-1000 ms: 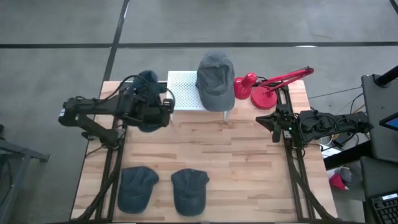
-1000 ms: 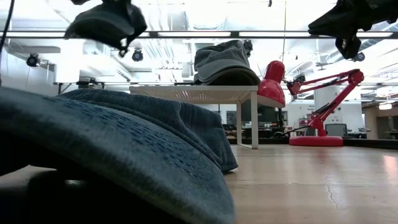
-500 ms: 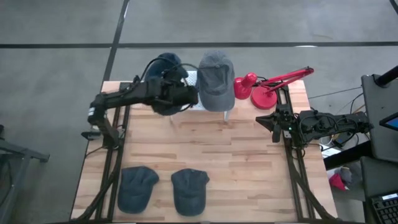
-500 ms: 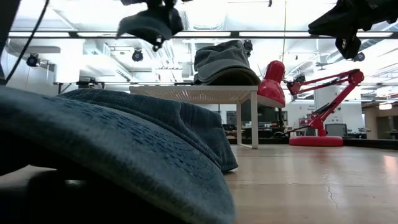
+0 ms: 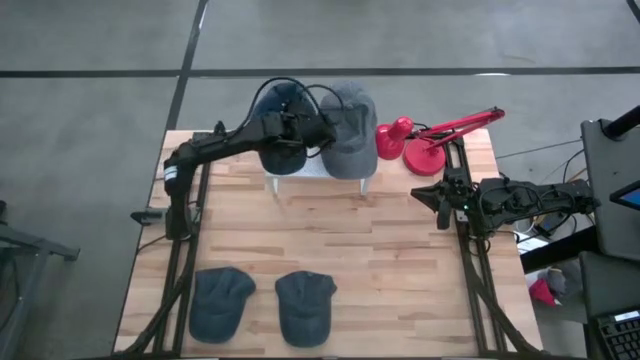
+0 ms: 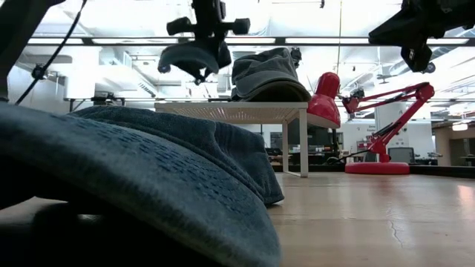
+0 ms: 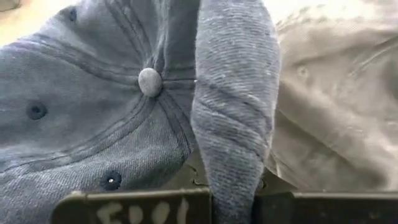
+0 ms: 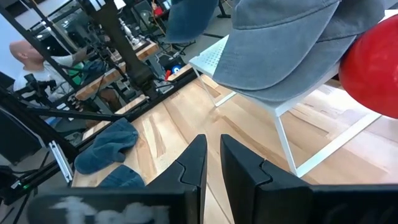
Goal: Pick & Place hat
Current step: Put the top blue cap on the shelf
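A blue hat (image 5: 277,127) hangs from my left gripper (image 5: 303,131), which is shut on it, above the left part of the white stand (image 5: 296,166) at the table's far middle. In the low view the blue hat (image 6: 194,58) hangs clear above the stand's top (image 6: 245,110). A grey hat (image 5: 347,128) rests by its underside on the stand's right part, right beside the held hat. My right gripper (image 5: 437,195) waits shut at the table's right side, holding nothing. My left gripper pinches a raised fold of the blue hat's cloth (image 7: 233,155) between its two fingers, beside the crown's top button (image 7: 150,81). The fingers slant down from the table's left side. The hat hangs below them, lifted clear of the stand.
Two more blue hats (image 5: 220,300) (image 5: 305,306) lie at the table's near left; one of them (image 6: 133,185) fills the low view's foreground. A red desk lamp (image 5: 425,140) stands at the far right, next to the stand. Bare wood (image 5: 380,250) lies in the middle.
My left gripper has carried the blue hat from above the table's far left toward the right and far edges, to above the stand's left part beside the grey hat. The wrist has rolled on the way. The hat has stayed lifted clear.
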